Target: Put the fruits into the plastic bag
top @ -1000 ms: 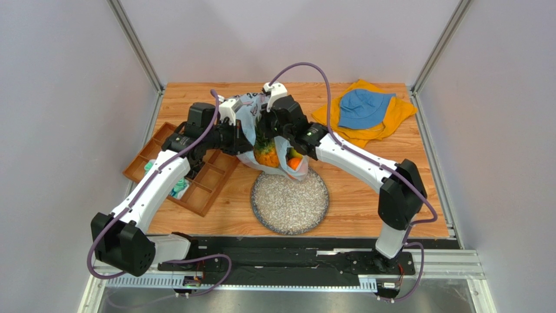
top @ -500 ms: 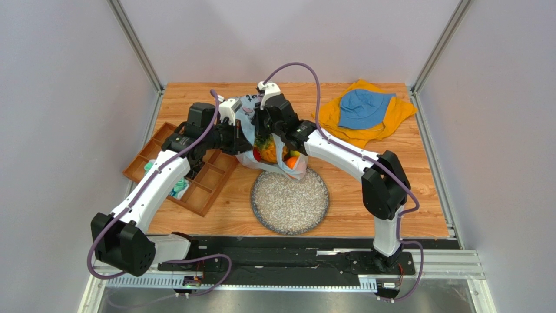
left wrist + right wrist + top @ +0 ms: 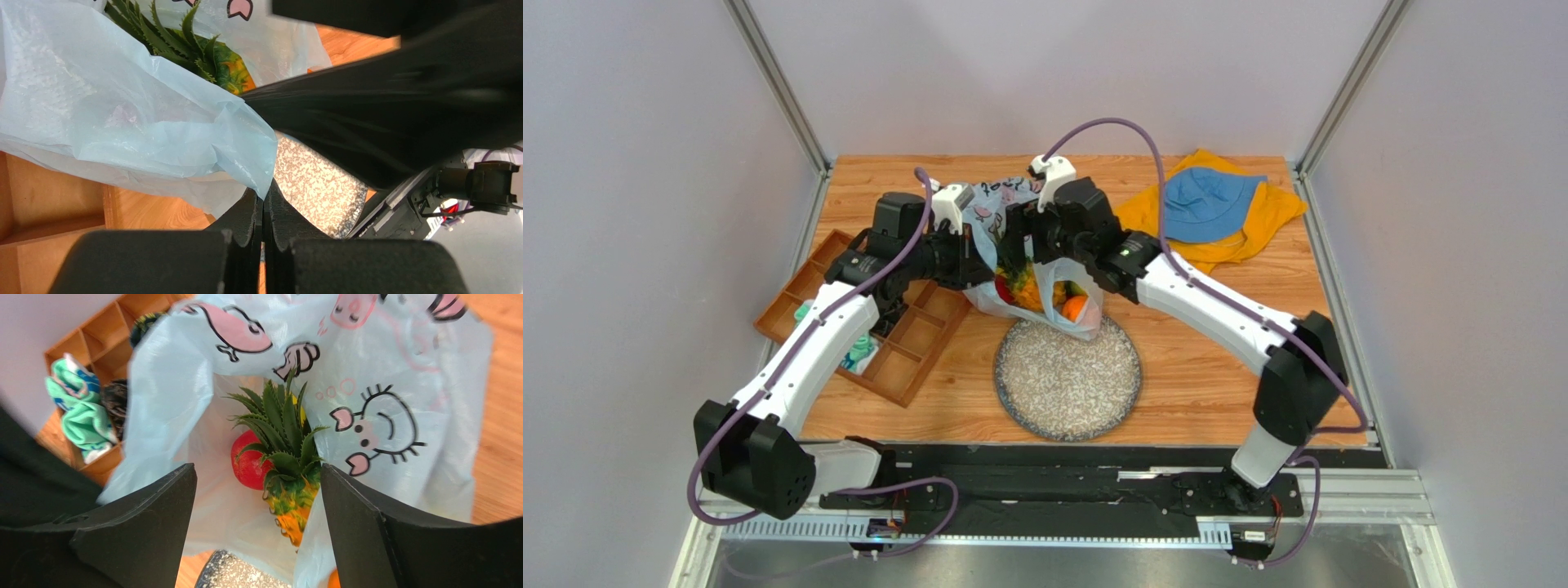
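The light blue plastic bag (image 3: 993,218) stands open at the middle of the table. My left gripper (image 3: 265,197) is shut on a fold of the plastic bag (image 3: 141,116) and holds its rim up. My right gripper (image 3: 258,490) hangs open just above the bag's mouth, with nothing between its fingers. Inside the plastic bag (image 3: 374,367) a small pineapple (image 3: 288,471) lies next to a red apple (image 3: 247,467). Through the bag's wall an orange (image 3: 1075,306) shows. The pineapple's leaves (image 3: 184,37) also appear in the left wrist view.
A speckled grey plate (image 3: 1069,382) lies in front of the bag, touching its bottom. A wooden compartment tray (image 3: 891,337) with teal items (image 3: 80,413) sits to the left. A blue hat (image 3: 1204,202) on a yellow cloth (image 3: 1259,221) lies at the back right.
My right gripper has opened above the bag and drawn back slightly. The left gripper has kept its hold on the bag.
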{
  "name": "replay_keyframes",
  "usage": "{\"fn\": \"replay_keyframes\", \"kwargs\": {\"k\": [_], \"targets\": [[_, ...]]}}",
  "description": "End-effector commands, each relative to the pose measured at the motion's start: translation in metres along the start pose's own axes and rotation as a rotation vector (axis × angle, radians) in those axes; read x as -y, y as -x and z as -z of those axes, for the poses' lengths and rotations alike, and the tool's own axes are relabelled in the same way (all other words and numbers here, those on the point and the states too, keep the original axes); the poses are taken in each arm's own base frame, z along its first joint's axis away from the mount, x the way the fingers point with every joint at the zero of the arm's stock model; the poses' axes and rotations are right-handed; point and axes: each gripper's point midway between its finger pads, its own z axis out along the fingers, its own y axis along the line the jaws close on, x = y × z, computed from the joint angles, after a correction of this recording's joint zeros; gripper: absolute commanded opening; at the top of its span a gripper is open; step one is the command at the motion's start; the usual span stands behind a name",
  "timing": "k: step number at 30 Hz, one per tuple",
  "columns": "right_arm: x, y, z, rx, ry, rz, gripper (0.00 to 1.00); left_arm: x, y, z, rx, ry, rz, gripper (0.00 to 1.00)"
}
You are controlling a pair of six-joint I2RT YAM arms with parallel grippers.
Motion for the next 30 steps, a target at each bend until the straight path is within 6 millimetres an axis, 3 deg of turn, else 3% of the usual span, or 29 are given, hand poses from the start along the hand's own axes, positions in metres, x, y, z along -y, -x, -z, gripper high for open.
{"fn": "replay_keyframes", "kwargs": {"k": [1,3,7,13,16,20,27,30], "targets": [[-0.002,0.027,0.051,0.063,0.018,0.054,0.79,0.005,0.022,0.013,0.071,0.005,-0.039,0.0],[0.0,0.026,0.071,0.061,0.017,0.066,0.79,0.004,0.023,0.013,0.073,0.007,-0.041,0.0],[0.004,-0.013,0.093,-0.028,0.043,0.096,0.76,0.004,0.023,0.014,0.074,0.01,-0.038,0.0],[0.001,-0.072,0.096,-0.194,0.096,0.138,0.68,0.003,0.024,0.014,0.075,0.011,-0.038,0.0],[-0.005,-0.095,0.09,-0.251,0.114,0.159,0.67,0.002,0.024,0.014,0.076,0.015,-0.041,0.0],[0.002,-0.119,0.074,-0.311,0.09,0.171,0.67,0.002,0.024,0.014,0.077,0.015,-0.045,0.0],[0.018,-0.141,0.04,-0.35,0.035,0.222,0.69,0.002,0.024,0.014,0.078,0.017,-0.045,0.0],[0.023,-0.14,0.029,-0.325,0.01,0.237,0.69,0.002,0.024,0.014,0.078,0.017,-0.048,0.0]]}}
